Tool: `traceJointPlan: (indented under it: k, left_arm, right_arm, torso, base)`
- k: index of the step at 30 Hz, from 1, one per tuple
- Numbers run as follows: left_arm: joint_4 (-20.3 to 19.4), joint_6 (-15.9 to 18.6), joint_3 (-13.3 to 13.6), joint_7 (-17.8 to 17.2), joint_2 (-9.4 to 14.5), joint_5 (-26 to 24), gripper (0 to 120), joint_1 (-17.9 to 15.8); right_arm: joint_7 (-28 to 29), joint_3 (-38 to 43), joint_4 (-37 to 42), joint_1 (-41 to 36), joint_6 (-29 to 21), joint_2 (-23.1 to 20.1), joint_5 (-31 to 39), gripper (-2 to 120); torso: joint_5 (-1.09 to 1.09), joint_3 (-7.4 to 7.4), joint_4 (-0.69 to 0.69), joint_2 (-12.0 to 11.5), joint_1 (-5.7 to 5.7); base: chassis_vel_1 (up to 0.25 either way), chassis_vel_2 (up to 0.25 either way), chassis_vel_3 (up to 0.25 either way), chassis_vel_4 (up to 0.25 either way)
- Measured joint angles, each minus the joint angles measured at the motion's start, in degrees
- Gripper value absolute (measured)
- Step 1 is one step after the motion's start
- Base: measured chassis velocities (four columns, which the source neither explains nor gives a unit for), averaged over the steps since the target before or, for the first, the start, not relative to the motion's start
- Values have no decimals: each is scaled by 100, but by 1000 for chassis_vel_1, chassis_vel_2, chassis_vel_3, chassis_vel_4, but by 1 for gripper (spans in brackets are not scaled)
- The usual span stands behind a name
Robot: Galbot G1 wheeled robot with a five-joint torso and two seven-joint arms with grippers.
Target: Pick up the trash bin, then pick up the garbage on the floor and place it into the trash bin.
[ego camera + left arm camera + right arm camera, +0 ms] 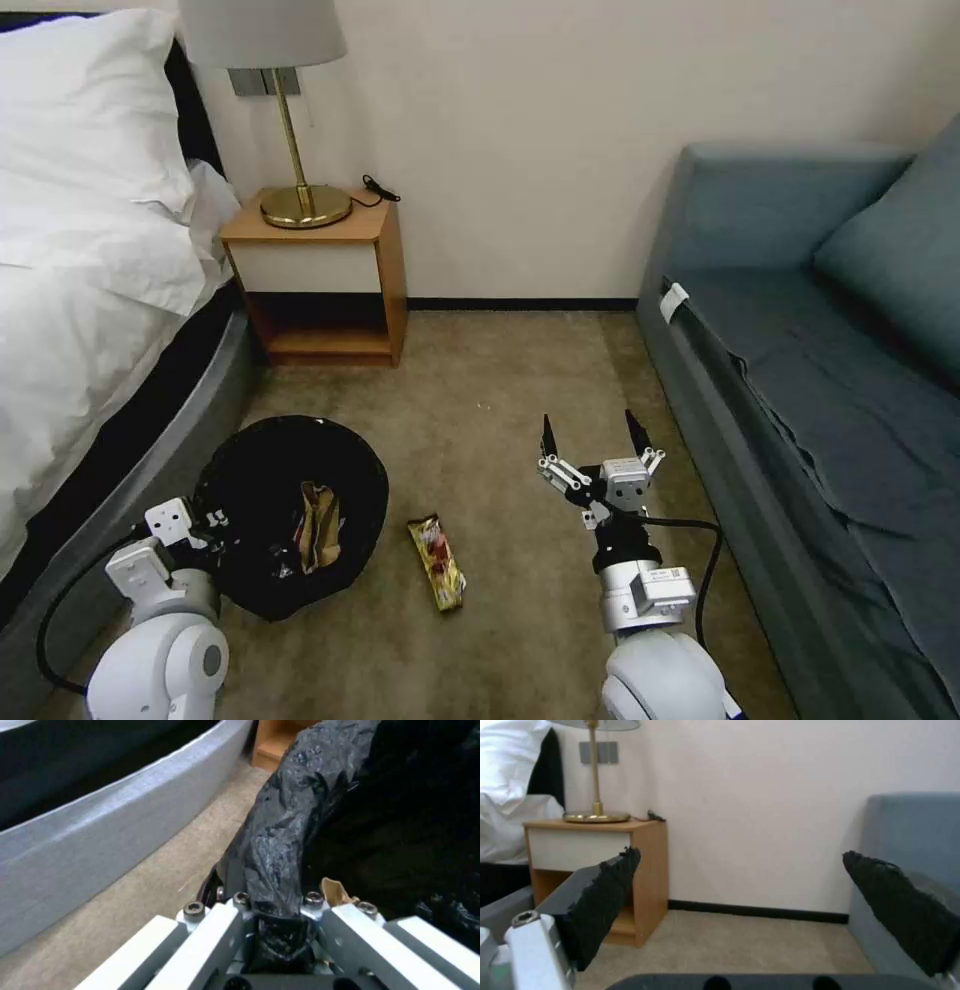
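Head view gives you the right gripper (593,432) hanging above the floor (500,400) with its jaws spread wide and nothing between them, fingertips aimed toward the far wall. From it, the brown-yellow snack wrapper (437,562) lies on the carpet toward the robot's left and nearer the base, behind the fingertips. Its long axis runs roughly toward and away from the robot, tilted slightly, so you would need to pull back and swing left to get over it. Left of the wrapper, just apart from it, sits the trash bin (290,515) with a tan wrapper (320,525) inside. The left gripper (272,907) is clamped on the bin's bag-lined rim, by the bed base (100,832). You can read no writing on the wrapper or bin.
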Motion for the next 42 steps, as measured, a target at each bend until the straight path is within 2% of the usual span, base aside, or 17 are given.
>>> traceJointPlan:
  k: [1,5,6,10,11,15,16,18,21,22,25,26,31,37,38,42]
  left_arm:
    - [0,0,0,0,0,0,3,0]
    - [-22,-1,0,2,11,-2,3,8]
    - [-22,-1,0,2,11,-2,3,8]
    - [-70,25,-41,2,40,-47,3,3]
    - [-70,25,-41,2,40,-47,3,3]
    - [-162,42,-82,1,33,-61,3,34]
    - [-162,42,-82,1,33,-61,3,34]
    - [-210,43,-106,1,21,-70,3,55]
    - [-227,43,-147,1,14,-83,3,59]
    - [-227,43,-147,1,14,-83,3,59]
    - [-239,44,-186,-3,16,-99,3,59]
    - [-239,44,-186,-3,16,-99,3,59]
    - [-246,46,-224,-7,22,-132,3,62]
    - [-236,43,-234,-8,18,-135,3,82]
    - [-233,41,-244,-9,17,-135,3,91]
    - [-235,39,-249,-11,9,-136,3,97]
  right_arm:
    - [0,0,0,0,0,0,0,100]
    - [-119,-289,-280,540,-403,-598,894,100]
    - [-119,-289,-280,540,-403,-598,894,100]
    - [-183,-1012,-485,1470,-1033,-1268,2524,100]
    - [-183,-1012,-485,1470,-1033,-1268,2524,100]
    - [101,-2290,-978,2592,-1406,-1562,4154,100]
    - [101,-2290,-978,2592,-1406,-1562,4154,100]
    - [321,-2994,-1290,3178,-1593,-1566,4913,100]
    - [529,-3980,-1659,4020,-1780,-1478,5589,100]
    - [529,-3980,-1659,4020,-1780,-1478,5589,100]
    - [638,-4882,-2009,4656,-1907,-1357,5992,100]
    - [638,-4882,-2009,4656,-1907,-1357,5992,100]
    - [641,-5986,-2770,5143,-1925,-1033,6025,100]
    - [634,-6638,-3442,5332,-1813,-612,5928,100]
    - [600,-6825,-3735,5387,-1728,-406,5842,100]
    - [555,-6975,-4074,5431,-1629,-122,5760,100]
  torso:
    - [0,0,0,0,0]
    - [1,-1,1,0,0]
    - [1,-1,1,0,0]
    - [1,-1,1,0,-1]
    - [1,-1,1,0,-1]
    - [1,-1,0,0,0]
    - [1,-1,0,0,0]
    - [1,-1,1,0,0]
    - [0,-1,2,0,0]
    - [0,-1,2,0,0]
    - [-1,-1,2,0,0]
    - [-1,-1,2,0,0]
    - [0,-1,0,0,0]
    - [-1,-1,1,0,0]
    - [1,-1,1,0,0]
    - [0,-1,1,0,0]
  base:
    - [-96,132,128,-155]
    - [-30,34,31,-34]
    - [0,0,0,0]
    - [19,-19,-15,26]
    - [0,0,0,0]
    - [0,0,0,0]
    - [0,0,0,0]
    - [0,0,0,0]
    - [0,0,0,0]
    - [0,0,0,0]
    - [0,0,0,0]
    - [0,0,0,0]
    - [0,0,0,0]
    - [0,0,0,0]
    - [0,0,0,0]
    - [0,0,0,0]
